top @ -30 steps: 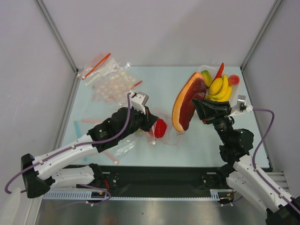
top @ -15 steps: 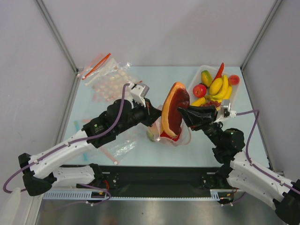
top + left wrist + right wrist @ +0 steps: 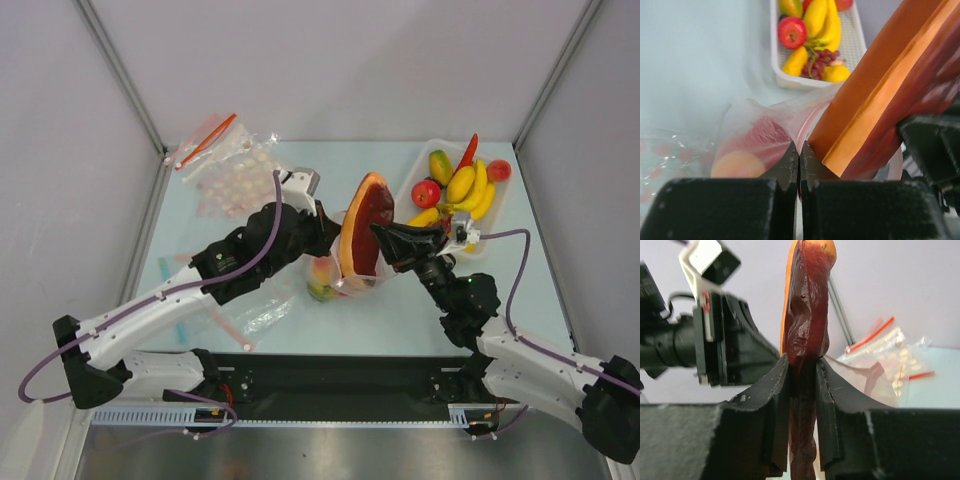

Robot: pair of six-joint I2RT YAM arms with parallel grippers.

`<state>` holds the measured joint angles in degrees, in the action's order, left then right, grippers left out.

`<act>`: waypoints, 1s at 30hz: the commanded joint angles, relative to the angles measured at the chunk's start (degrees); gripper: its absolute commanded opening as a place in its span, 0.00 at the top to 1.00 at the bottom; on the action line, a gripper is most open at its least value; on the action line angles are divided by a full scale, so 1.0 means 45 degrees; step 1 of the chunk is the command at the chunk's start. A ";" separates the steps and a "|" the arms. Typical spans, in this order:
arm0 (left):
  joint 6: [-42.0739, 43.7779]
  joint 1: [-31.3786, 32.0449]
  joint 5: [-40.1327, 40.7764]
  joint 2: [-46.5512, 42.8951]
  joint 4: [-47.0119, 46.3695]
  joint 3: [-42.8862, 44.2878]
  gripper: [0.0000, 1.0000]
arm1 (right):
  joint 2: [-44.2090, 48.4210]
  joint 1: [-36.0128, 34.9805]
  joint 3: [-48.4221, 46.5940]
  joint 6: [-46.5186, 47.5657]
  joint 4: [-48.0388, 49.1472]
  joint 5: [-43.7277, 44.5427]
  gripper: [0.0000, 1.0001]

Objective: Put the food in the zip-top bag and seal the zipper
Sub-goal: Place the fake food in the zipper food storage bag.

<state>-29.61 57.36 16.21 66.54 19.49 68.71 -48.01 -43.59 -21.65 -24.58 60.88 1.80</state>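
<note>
My left gripper point(image 3: 328, 238) point(image 3: 799, 150) is shut on the mouth edge of the zip-top bag point(image 3: 352, 285) point(image 3: 747, 117) and holds it up off the table. The bag's rim point(image 3: 808, 125) curves away from the fingertips. Inside the bag lie a red piece point(image 3: 764, 139) and a red, yellow and green mango. My right gripper point(image 3: 383, 240) point(image 3: 803, 367) is shut on a flat dark red slab of food with an orange rim point(image 3: 362, 225) point(image 3: 807, 305) point(image 3: 875, 100). The slab stands on edge at the bag's mouth, close beside the left fingers.
A white tray point(image 3: 408, 188) point(image 3: 775, 55) at the back right holds bananas, an apple, grapes, a mango and more toy food. Clear dotted bags with red strips point(image 3: 232, 170) point(image 3: 892, 357) lie at the back left. More clear plastic point(image 3: 260, 315) lies under the left arm.
The right arm has carried the slab left and down from beside the tray to the bag's mouth. The left gripper has moved the held bag slightly toward it.
</note>
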 commanded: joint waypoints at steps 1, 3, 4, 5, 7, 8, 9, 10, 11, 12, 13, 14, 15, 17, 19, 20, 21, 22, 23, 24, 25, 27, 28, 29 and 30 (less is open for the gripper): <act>-0.0121 -0.0228 0.0792 0.0017 -0.0015 0.1312 1.00 | -0.0832 -0.0778 -0.0091 0.0519 0.1567 0.0205 0.99; -0.0101 -0.0228 0.0948 -0.0060 0.0064 0.1314 1.00 | -0.1146 -0.1014 -0.0072 0.0753 0.1762 0.0263 0.97; -0.0081 -0.0267 0.1046 -0.0216 -0.0052 0.1082 1.00 | -0.1360 -0.1151 -0.0072 0.0735 0.1938 0.0263 0.93; -0.0081 -0.0286 0.1163 -0.0314 -0.0130 0.0905 1.00 | -0.1498 -0.1191 -0.0053 0.0755 0.2017 0.0244 0.89; -0.0101 -0.0364 0.1164 -0.0606 -0.0422 0.0612 1.00 | -0.1790 -0.1230 -0.0053 0.0793 0.2134 0.0127 0.80; -0.0101 -0.0403 0.1183 -0.0685 -0.0501 0.0379 1.00 | -0.1908 -0.1269 -0.0052 0.0833 0.2173 0.0030 0.73; -0.0081 -0.0442 0.1203 -0.0763 -0.0579 0.0280 1.00 | -0.2006 -0.1289 -0.0052 0.0852 0.2212 0.0010 0.69; -0.0081 -0.0462 0.1242 -0.0822 -0.0677 0.0143 1.00 | -0.2123 -0.1289 -0.0091 0.0852 0.2155 0.0029 0.62; -0.0062 -0.0501 0.1242 -0.0900 -0.0697 0.0084 1.00 | -0.2260 -0.1289 -0.0111 0.0814 0.2038 0.0126 0.58; -0.0042 -0.0521 0.1242 -0.0901 -0.0717 0.0064 0.99 | -0.2358 -0.1270 -0.0150 0.0813 0.1921 0.0165 0.53; -0.0023 -0.0560 0.1242 -0.0920 -0.0697 0.0025 1.00 | -0.2378 -0.1289 -0.0266 0.0813 0.1668 0.0224 0.50; 0.0016 -0.0579 0.1242 -0.0920 -0.0659 0.0025 1.00 | -0.2417 -0.1289 -0.0325 0.0929 0.1531 0.0205 0.43; 0.0036 -0.0579 0.1242 -0.0959 -0.0639 -0.0014 1.00 | -0.2417 -0.1289 -0.0403 0.1085 0.1413 0.0031 0.41; 0.0114 -0.0579 0.1242 -0.1076 -0.0717 -0.0189 1.00 | -0.2359 -0.1289 -0.0578 0.1358 0.0964 -0.0146 0.37; 0.0172 -0.0599 0.1281 -0.1213 -0.0775 -0.0326 1.00 | -0.2145 -0.1308 -0.0716 0.1594 0.0323 -0.0166 0.37; 0.0192 -0.0599 0.1301 -0.1233 -0.0775 -0.0366 1.00 | -0.2047 -0.1289 -0.0948 0.1749 0.0009 -0.0186 0.40; 0.0231 -0.0580 0.1281 -0.1233 -0.0775 -0.0366 1.00 | -0.1853 -0.1289 -0.1067 0.2080 -0.0342 -0.0244 0.41; 0.0289 -0.0579 0.1281 -0.1271 -0.0717 -0.0385 1.00 | -0.1735 -0.1289 -0.1300 0.2354 -0.1332 -0.0264 0.41; 0.0309 -0.0579 0.1281 -0.1272 -0.0717 -0.0347 1.00 | -0.1598 -0.1289 -0.1766 0.2646 -0.1961 -0.0883 0.41; 0.0309 -0.0579 0.1301 -0.1291 -0.0717 -0.0385 1.00 | -0.1326 -0.1308 -0.2100 0.3500 -0.3340 -0.1160 0.40; 0.0348 -0.0599 0.1281 -0.1291 -0.0697 -0.0405 1.00 | -0.1188 -0.1309 -0.2393 0.3915 -0.4050 -0.1414 0.38; 0.0387 -0.0599 0.1204 -0.1311 -0.0717 -0.0463 1.00 | -0.1070 -0.1309 -0.3175 0.4754 -0.5242 -0.2137 0.35; 0.0426 -0.0580 0.1164 -0.1292 -0.0736 -0.0464 1.00 | -0.1012 -0.1289 -0.3390 0.5416 -0.6331 -0.2371 0.33; 0.0446 -0.0599 0.1067 -0.1291 -0.0736 -0.0483 1.00 | -0.0992 -0.1289 -0.3644 0.5906 -0.6825 -0.2760 0.32; 0.0485 -0.0580 0.1028 -0.1272 -0.0775 -0.0502 1.00 | -0.1011 -0.1289 -0.3994 0.6162 -0.7623 -0.2919 0.32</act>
<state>-28.45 55.07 21.23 62.46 20.64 66.37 -53.65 -49.08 -34.70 -6.39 39.55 -5.82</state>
